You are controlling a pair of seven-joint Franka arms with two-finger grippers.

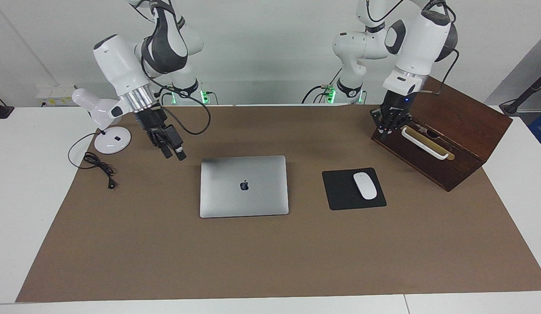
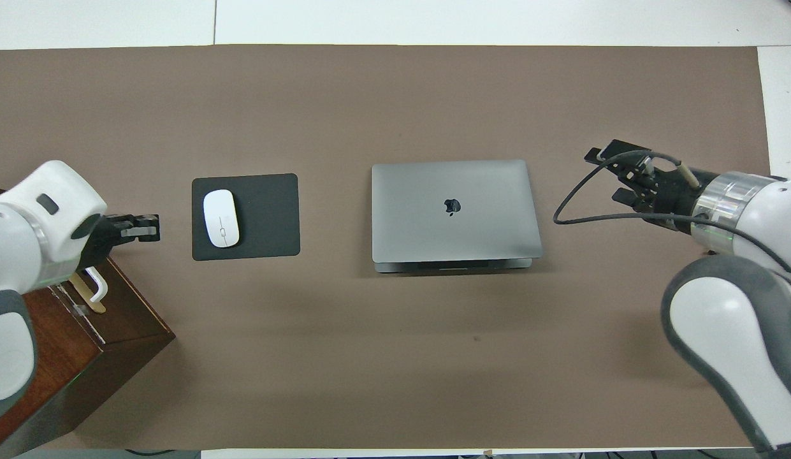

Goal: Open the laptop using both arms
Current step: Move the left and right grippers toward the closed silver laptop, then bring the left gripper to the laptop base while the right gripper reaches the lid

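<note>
Flat and fully closed, the laptop (image 1: 244,186) (image 2: 454,211) lies mid-bench on the brown mat (image 1: 270,257) (image 2: 382,357), silver-grey lid up with the dark apple logo showing. Beside it, toward the left arm's end, a white mouse (image 1: 365,185) (image 2: 221,218) sits on a black mouse pad (image 1: 340,192) (image 2: 268,217). The right gripper (image 1: 173,149) (image 2: 615,173) hangs over the mat near the laptop, jaws parted. The left gripper (image 1: 389,128) (image 2: 140,227) is at the wooden box (image 1: 453,144) (image 2: 83,338); whether its jaws are parted I cannot tell.

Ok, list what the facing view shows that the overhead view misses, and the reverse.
Facing view only: a white desk lamp with its black cord, toward the right arm's end. Overhead view only: the laptop's dark edge nearest the robots. Both: the closed silver-grey rectangular laptop, white mouse on black mouse pad, dark wooden box, left end effector, right end effector.
</note>
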